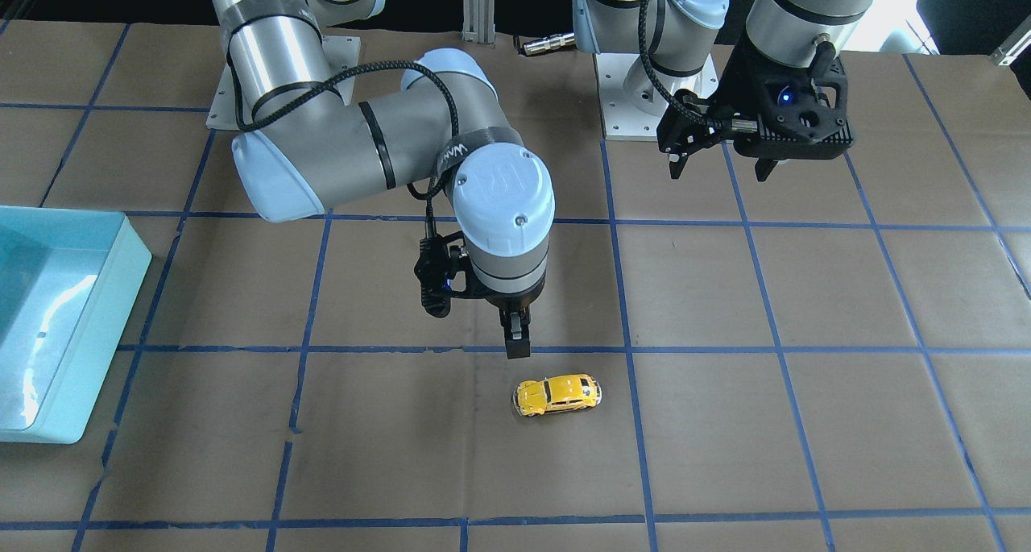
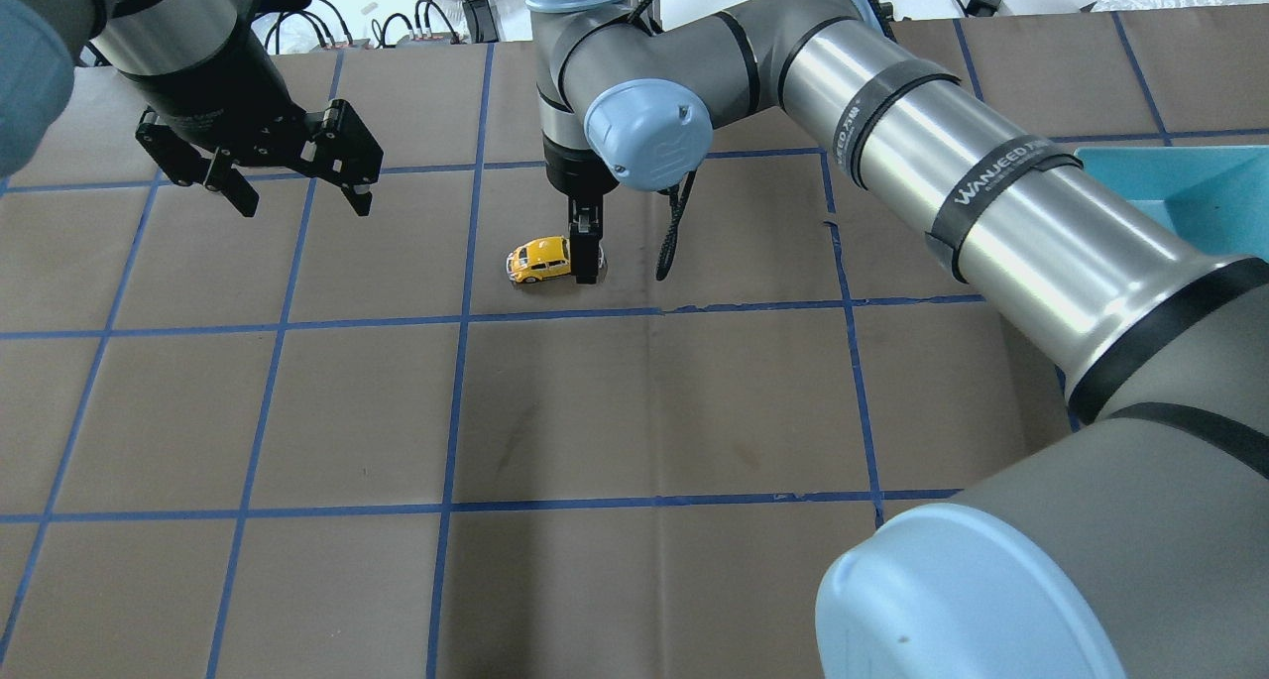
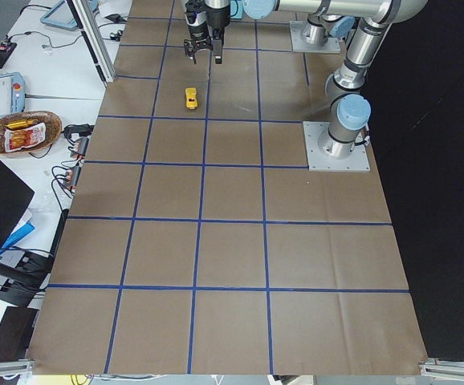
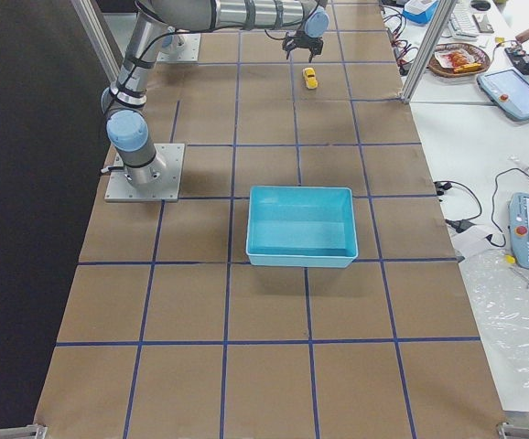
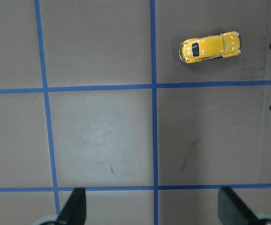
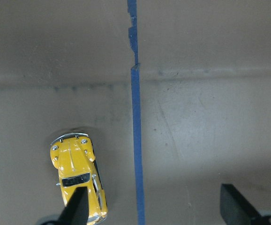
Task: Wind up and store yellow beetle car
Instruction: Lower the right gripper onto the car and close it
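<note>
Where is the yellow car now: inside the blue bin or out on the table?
Out. The yellow beetle car sits on its wheels on the paper-covered table, well apart from the blue bin.

yellow beetle car (image 1: 557, 395) unobstructed, bin (image 1: 109, 342) (teal) well apart

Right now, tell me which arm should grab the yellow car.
Right. The right hand, open, hangs just beside the yellow beetle car and probably needs only a small shift. The left hand, also open, sits farther off, beyond a blue line.
</note>
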Tool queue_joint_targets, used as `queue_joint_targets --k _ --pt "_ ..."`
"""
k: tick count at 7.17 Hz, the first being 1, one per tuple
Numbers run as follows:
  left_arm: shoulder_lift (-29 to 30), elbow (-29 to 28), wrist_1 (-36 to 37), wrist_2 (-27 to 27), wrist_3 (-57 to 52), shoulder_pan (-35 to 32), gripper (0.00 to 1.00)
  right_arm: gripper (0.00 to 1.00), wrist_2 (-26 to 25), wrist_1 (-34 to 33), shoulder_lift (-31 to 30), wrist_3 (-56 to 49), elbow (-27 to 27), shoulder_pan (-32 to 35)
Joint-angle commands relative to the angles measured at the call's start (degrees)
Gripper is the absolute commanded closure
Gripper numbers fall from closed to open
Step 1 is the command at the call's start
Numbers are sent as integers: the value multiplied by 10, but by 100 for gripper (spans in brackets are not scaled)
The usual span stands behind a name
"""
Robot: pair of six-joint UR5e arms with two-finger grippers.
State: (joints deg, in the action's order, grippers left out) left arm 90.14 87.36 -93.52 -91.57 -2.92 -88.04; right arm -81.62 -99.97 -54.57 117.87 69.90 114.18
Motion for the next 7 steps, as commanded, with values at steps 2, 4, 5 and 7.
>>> queue_joint_targets --k 2,4,5,7 --pt "-1 1 -1 3 -2 21 0 1 14 -13 58 104 -53 3" --pt "-1 3 -1 3 -4 25 0 1 16 -32 88 112 -80 3" --pt "-1 4 -1 3 -4 25 0 1 16 -57 97 105 -80 3" --pt "-1 4 -1 3 -3 25 0 1 13 -57 106 40 -79 3"
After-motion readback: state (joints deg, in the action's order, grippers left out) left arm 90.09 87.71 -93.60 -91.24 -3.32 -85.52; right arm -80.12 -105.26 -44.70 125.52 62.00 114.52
